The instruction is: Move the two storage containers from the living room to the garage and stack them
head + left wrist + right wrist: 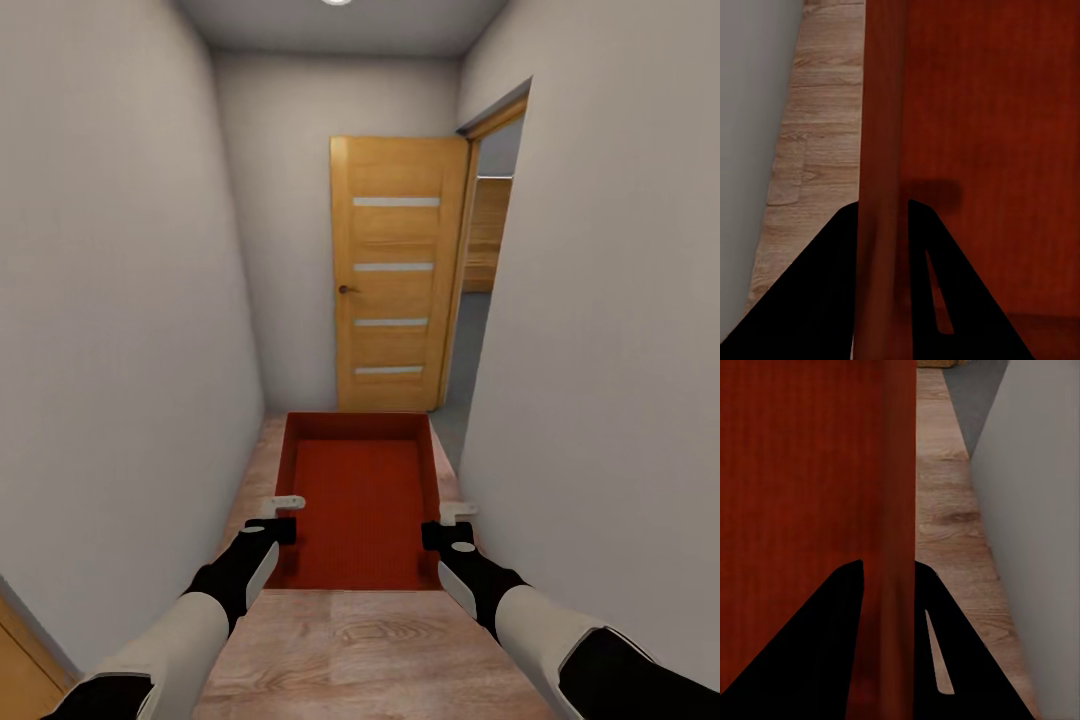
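Note:
One orange-red storage container (360,490) hangs in front of me over light wood-plank flooring in a narrow hallway, held level between both arms. My left gripper (283,517) is shut on its left wall (881,150), one black finger (817,300) on each side of the thin wall. On the opposite side, my right gripper (444,522) is shut on the right wall (896,510) in the same way. The tub's inside is empty. Wood planks (952,532) pass beneath the container.
White walls (110,350) close in on both sides of the corridor. A slatted wooden door (397,275) stands open at the far end, with a doorway (485,260) to its right onto grey floor (462,370).

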### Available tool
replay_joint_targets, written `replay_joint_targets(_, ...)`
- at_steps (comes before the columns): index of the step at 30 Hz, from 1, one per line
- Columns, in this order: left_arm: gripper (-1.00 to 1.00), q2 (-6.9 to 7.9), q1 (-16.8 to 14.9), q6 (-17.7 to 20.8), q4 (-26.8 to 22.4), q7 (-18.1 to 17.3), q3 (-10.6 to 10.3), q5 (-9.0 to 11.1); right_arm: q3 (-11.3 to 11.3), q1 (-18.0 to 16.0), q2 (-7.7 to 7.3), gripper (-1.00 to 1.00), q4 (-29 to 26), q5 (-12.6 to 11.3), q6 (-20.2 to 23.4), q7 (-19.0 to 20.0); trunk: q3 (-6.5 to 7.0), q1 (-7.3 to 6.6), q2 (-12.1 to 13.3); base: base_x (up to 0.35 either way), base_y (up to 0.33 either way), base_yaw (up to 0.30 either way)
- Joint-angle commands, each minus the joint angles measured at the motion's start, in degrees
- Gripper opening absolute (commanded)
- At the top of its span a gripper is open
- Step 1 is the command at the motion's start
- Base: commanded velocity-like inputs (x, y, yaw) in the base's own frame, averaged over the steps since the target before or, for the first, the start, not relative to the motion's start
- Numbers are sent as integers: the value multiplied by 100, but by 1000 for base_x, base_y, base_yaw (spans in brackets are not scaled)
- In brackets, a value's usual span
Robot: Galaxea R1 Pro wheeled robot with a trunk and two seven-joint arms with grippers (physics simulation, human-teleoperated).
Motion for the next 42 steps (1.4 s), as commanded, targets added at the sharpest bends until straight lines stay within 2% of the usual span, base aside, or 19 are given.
replay_joint_targets(1, -100, 255, 0, 27, 93, 26, -51, 50, -76, -12, -3, -100, -18, 18, -233, 5, -12, 7, -13, 323, 0, 0)
replay_joint_targets(42, -100, 255, 0, 29, 93, 26, -51, 50, -69, -12, -3, -100, -21, 18, -231, 5, -12, 7, -13, 323, 0, 0)
